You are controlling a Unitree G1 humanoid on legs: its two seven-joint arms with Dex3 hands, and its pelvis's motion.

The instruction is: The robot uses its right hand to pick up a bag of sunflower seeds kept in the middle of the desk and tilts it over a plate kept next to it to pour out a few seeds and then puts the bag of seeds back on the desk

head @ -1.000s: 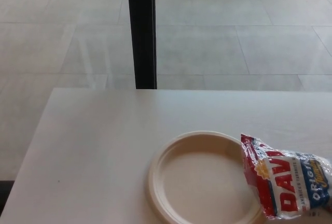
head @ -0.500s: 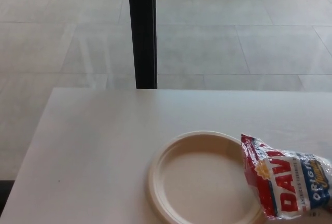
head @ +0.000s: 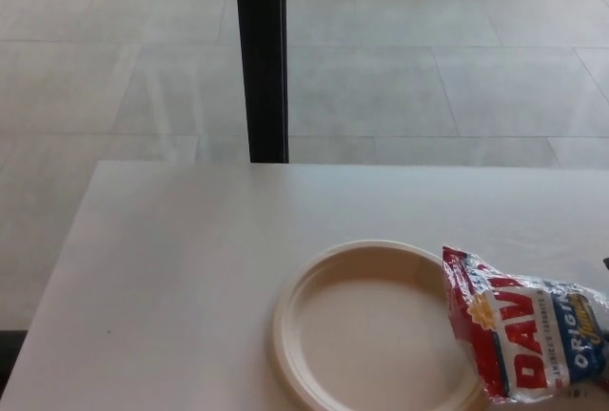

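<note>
A red, white and blue bag of sunflower seeds [head: 528, 335] lies flat on the white desk [head: 190, 259] at the lower right. Its red left end overlaps the right rim of a cream plate [head: 366, 330]. Nothing lies on the plate, and its near edge is cut off by the bottom of the picture. A small dark sliver at the right edge, just above the bag, looks like the tip of my right hand [head: 605, 263]. Too little of it shows to tell how it is held. My left hand does not show.
A black vertical post [head: 261, 54] stands behind the desk's far edge, in front of a pale tiled floor [head: 428, 68]. The desk's left edge runs down to the lower left corner.
A dark sliver has come in at the right edge above the bag. The bag and plate have not moved.
</note>
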